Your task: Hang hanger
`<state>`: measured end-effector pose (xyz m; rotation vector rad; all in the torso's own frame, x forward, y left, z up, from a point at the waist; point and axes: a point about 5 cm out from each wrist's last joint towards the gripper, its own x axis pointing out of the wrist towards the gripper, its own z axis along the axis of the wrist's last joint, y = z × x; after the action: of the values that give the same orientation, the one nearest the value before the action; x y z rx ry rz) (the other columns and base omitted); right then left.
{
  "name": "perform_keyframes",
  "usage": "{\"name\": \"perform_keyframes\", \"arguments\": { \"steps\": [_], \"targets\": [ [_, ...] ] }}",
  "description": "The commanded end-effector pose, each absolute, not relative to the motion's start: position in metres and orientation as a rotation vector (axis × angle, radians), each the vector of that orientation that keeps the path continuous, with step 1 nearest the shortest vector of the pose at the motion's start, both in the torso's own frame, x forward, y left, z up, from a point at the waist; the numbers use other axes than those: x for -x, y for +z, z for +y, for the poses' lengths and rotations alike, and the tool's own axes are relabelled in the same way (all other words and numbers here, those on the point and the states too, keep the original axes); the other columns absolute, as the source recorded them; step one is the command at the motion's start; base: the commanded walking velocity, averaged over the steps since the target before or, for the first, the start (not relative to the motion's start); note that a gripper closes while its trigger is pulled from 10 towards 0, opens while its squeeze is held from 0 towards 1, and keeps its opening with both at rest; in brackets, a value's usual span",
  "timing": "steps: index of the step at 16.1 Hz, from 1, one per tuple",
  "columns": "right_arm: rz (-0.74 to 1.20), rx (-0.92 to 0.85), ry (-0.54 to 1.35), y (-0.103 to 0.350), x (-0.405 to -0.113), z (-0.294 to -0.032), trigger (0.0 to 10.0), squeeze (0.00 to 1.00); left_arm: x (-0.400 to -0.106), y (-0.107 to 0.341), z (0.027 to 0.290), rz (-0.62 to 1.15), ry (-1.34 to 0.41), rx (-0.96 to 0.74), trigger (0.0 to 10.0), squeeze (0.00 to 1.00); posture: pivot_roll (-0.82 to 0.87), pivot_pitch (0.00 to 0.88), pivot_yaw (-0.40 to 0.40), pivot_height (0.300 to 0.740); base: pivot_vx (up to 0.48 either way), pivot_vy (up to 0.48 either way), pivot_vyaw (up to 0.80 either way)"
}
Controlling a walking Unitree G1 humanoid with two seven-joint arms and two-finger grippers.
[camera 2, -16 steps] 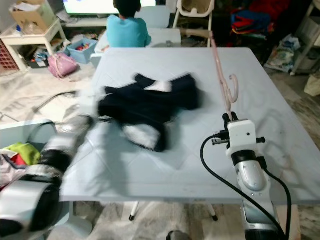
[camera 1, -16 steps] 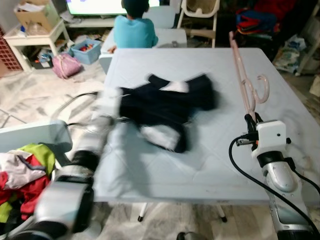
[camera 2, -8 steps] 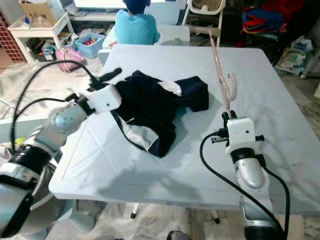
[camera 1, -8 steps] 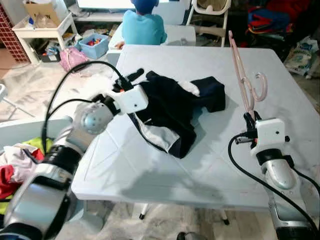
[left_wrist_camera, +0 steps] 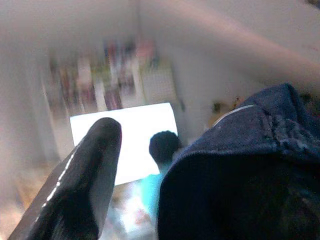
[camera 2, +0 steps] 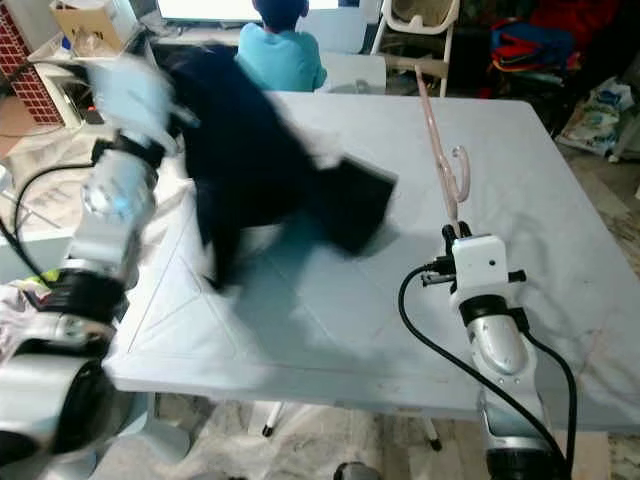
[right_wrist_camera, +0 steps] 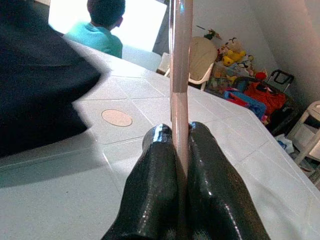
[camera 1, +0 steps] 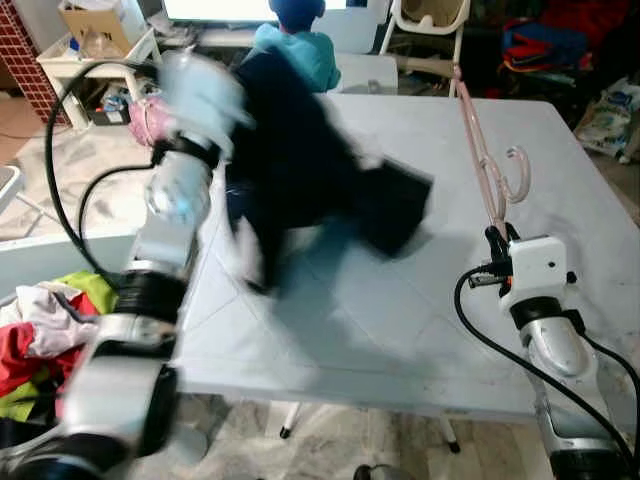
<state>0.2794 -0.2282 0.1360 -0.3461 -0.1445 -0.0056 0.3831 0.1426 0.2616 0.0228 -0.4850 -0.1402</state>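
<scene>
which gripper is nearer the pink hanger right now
Right. The right gripper is shut on the pink hanger at its lower end. The left gripper is across the table, lifting the dark garment.

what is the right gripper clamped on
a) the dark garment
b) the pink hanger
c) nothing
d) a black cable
b: the right gripper has both black fingers pressed shut on the pink hanger, while the dark garment is lifted off the table by the left gripper.
</scene>
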Motion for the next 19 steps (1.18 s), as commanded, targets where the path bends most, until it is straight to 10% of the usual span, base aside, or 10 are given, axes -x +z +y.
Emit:
{"name": "perform_keyframes", "arguments": {
  "steps": [1,7,8,14,15,19],
  "targets": [
    [-0.077,0.321,0.011,0.121,-0.278,-0.226,0.0,0.00,-0.386,0.235,0.140,-0.321,-0.175,0.105,10.0,1.00,-0.06,0.063,0.015,0.740,0.000,0.000,0.00],
    [-0.075,0.324,0.012,0.122,-0.278,-0.226,0.0,0.00,-0.358,0.135,0.091,0.192,-0.361,0.084,10.0,0.94,-0.06,0.066,0.018,0.740,0.000,0.000,0.00],
    [-0.074,0.324,0.013,0.121,-0.278,-0.226,0.0,0.00,-0.351,0.131,0.081,0.185,-0.430,-0.065,10.0,0.79,-0.06,0.065,0.019,0.740,0.000,0.000,0.00],
    [-0.070,0.323,0.012,0.120,-0.280,-0.225,0.0,0.00,-0.318,0.147,0.026,0.018,-0.821,-0.055,10.0,0.77,-0.06,0.061,0.017,0.740,0.000,0.000,0.00],
    [-0.071,0.323,0.013,0.120,-0.281,-0.225,0.0,0.00,-0.318,0.147,0.023,0.007,-0.811,-0.052,10.0,0.00,-0.06,0.061,0.017,0.740,0.000,0.000,0.00],
    [-0.079,0.328,0.003,0.123,-0.281,-0.228,0.0,0.00,-0.322,0.174,0.031,-0.185,-0.690,-0.125,10.0,0.00,-0.07,0.060,0.021,0.740,0.000,0.000,0.00]
  ]
}}
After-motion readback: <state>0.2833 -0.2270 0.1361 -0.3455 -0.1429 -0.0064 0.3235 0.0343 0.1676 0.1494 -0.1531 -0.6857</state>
